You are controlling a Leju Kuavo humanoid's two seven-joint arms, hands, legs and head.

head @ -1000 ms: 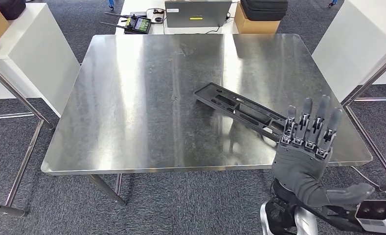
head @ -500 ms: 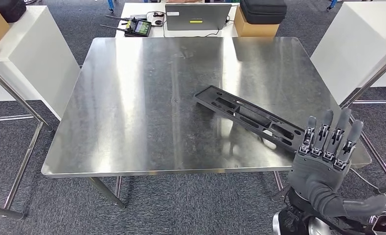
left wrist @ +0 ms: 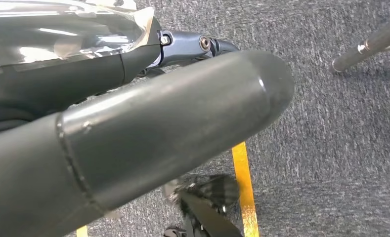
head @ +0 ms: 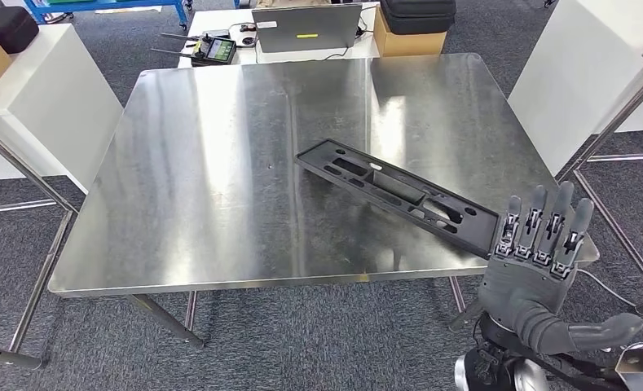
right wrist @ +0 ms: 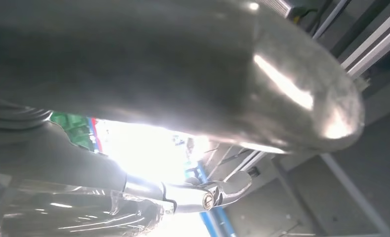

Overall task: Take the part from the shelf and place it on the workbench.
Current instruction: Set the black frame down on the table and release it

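Observation:
The long black slotted part (head: 395, 195) lies flat and slantwise on the steel workbench (head: 204, 163), its near end close to the front right corner. My right hand (head: 534, 261) hovers just off that corner, fingers straight and spread, thumb out to the side, holding nothing and a little clear of the part's end. The right wrist view has its grey thumb (right wrist: 183, 74) close up. My left hand (left wrist: 133, 138) hangs over the carpet, thumb extended, with nothing in it.
Behind the workbench stands a table with a laptop (head: 306, 27), a controller (head: 213, 49) and a cardboard box under a black case (head: 411, 28). White cabinets (head: 33, 106) (head: 587, 73) and metal frame legs flank the bench. Yellow tape (left wrist: 244, 192) marks the floor.
The right hand has drawn back from the part's near end toward the bench's front right corner and lower. The whole view has shifted a little; the part lies still on the bench.

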